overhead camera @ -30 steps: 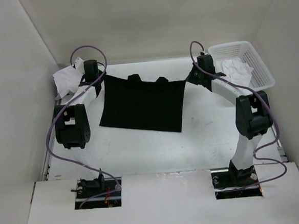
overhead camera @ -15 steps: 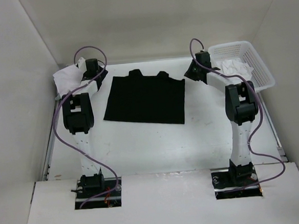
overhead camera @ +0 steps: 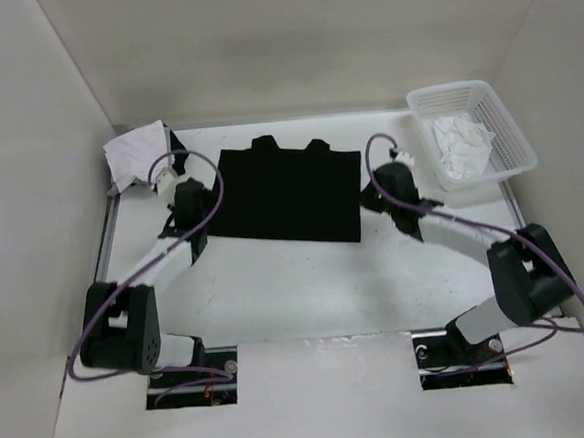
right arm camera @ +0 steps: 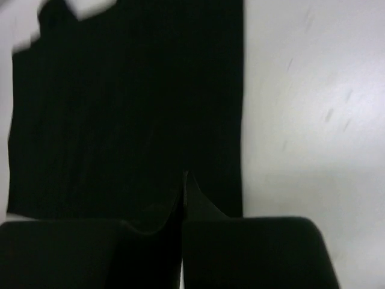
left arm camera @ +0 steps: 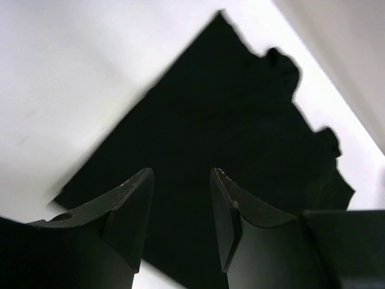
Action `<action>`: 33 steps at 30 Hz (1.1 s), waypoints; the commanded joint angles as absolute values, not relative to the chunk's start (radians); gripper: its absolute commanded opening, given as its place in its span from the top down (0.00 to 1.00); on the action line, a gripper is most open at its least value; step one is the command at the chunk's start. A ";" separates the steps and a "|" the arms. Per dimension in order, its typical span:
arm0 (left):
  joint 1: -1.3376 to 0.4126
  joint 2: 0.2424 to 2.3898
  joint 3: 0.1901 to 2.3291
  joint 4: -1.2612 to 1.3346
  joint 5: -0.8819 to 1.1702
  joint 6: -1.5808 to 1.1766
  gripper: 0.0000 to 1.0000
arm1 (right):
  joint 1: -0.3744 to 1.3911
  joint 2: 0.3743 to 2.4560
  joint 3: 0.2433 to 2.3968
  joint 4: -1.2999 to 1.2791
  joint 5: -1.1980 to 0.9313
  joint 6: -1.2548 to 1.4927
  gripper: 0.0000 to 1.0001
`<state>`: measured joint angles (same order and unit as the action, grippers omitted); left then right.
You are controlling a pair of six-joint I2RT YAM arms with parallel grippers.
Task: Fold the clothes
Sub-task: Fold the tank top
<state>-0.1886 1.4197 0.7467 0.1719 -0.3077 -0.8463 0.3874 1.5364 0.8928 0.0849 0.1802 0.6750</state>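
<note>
Black top (overhead camera: 288, 194) now flat and free; left fingers (left arm camera: 129, 205) apart, both arms nearer

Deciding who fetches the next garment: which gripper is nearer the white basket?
Right. The right gripper is just near-left of the basket, at the black top's right edge. The left gripper is across the top, by its left edge.

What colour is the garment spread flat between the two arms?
Plain black, no pattern; the top shows best in the top external view.

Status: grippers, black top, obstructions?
Left gripper open, empty, left of black top. Right gripper shut, empty, at its right edge. Top lies flat. Nothing in the way.
</note>
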 commanded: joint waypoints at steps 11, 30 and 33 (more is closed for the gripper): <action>-0.007 1.331 0.396 0.310 -0.118 -0.971 0.60 | 0.528 1.353 0.433 0.319 0.202 0.857 0.56; 0.007 1.485 0.448 0.402 -0.092 -0.989 0.87 | 0.528 1.493 0.492 0.357 0.147 0.874 0.60; 0.007 1.509 0.459 0.431 -0.098 -1.000 0.93 | 0.528 1.493 0.502 0.334 0.146 0.871 0.60</action>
<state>0.0063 1.4826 0.4286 0.4068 -0.0975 -0.9901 0.5194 1.4799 0.4763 0.3641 0.1558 0.8715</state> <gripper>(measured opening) 0.085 0.398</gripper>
